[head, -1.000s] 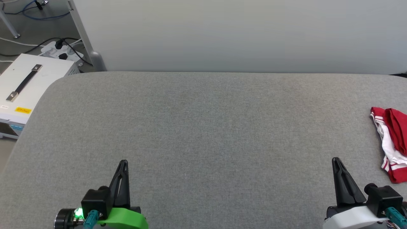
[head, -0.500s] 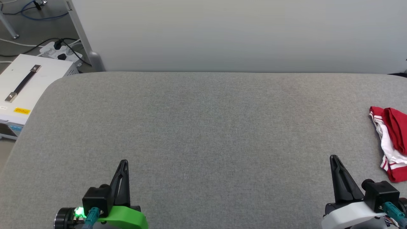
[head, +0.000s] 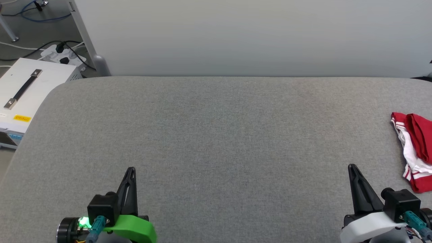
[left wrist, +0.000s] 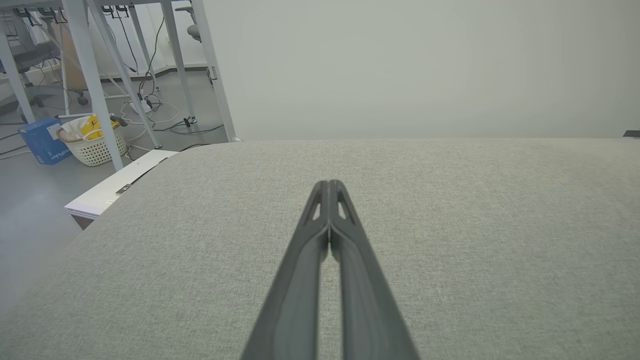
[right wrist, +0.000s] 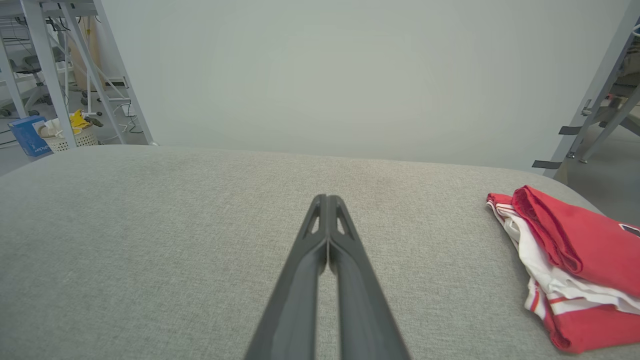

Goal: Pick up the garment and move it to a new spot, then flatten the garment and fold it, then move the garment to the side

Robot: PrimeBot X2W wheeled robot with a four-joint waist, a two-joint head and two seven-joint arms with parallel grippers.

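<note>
Head view: left gripper (head: 131,169) and right gripper (head: 352,166), pinched closed and empty, are barely drifting over the surface (head: 216,135), leaving the red T-shirt (head: 416,135) untouched.

The left gripper (head: 131,170) sits at the lower left of the head view, its 2 dark fingers (head: 128,197) pressed together into 1 narrow wedge that points up the view and leans slightly to the right; behind them sit a black block (head: 101,209), a green wrist cuff (head: 133,229) and a small lit green lamp (head: 82,222); the right gripper (head: 351,166) sits at the lower right, its fingers likewise closed tip to tip, leaning slightly to the left above a white wrist cuff (head: 368,226); the left wrist view shows the left gripper (left wrist: 329,185) with fingertips touching, holding nothing; the right wrist view shows the right gripper (right wrist: 326,199) the same way.
</note>
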